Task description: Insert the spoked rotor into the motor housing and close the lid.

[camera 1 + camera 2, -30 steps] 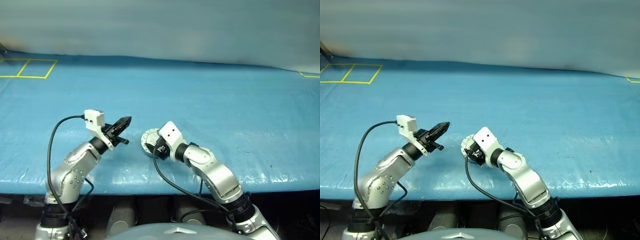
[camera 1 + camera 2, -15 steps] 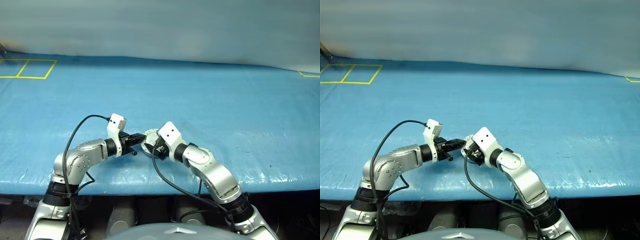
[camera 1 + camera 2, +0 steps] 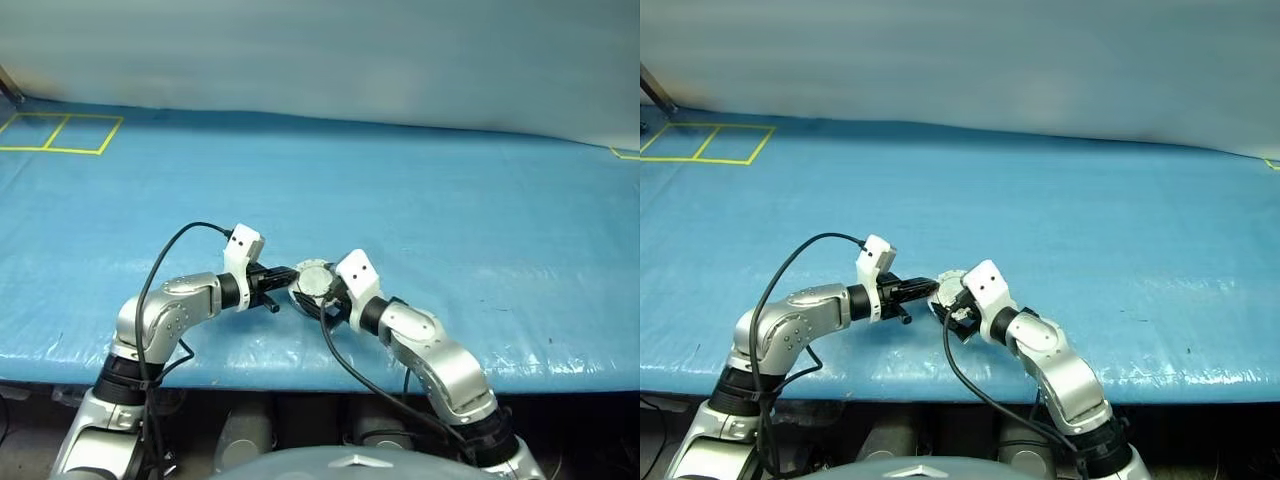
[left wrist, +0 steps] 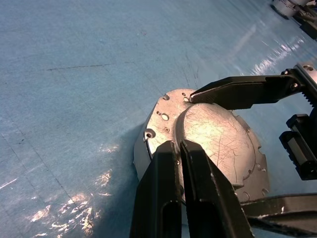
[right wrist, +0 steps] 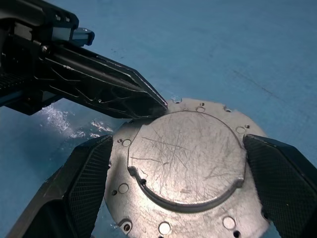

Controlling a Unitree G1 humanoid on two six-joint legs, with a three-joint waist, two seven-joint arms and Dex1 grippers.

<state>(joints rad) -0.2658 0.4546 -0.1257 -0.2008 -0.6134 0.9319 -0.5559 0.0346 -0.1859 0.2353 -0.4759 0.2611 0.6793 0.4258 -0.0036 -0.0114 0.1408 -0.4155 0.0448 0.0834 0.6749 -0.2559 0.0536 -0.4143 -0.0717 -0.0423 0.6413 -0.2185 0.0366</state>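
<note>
- The motor housing (image 4: 148,148) sits on the blue table (image 3: 450,200) near its front edge, between the two arms; its lid (image 5: 185,158) lies flat over the top, scratched outer face up, so the spoked rotor, which I cannot see, is judged to be inside.
- The left tool (image 4: 179,148), which a second ago hung apart to the left of the housing, has swung in; its fingers are pressed together with nothing between them, their tips resting at the lid's outer rim.
- The right tool (image 5: 183,163) has spread wider over the last second: its fingers (image 5: 86,168) now stand on either side of the housing with a slim gap showing, so it seems to be letting go rather than gripping.
- Judgement: the closing step looks almost done; the left tool's press should seat the lid.
</note>
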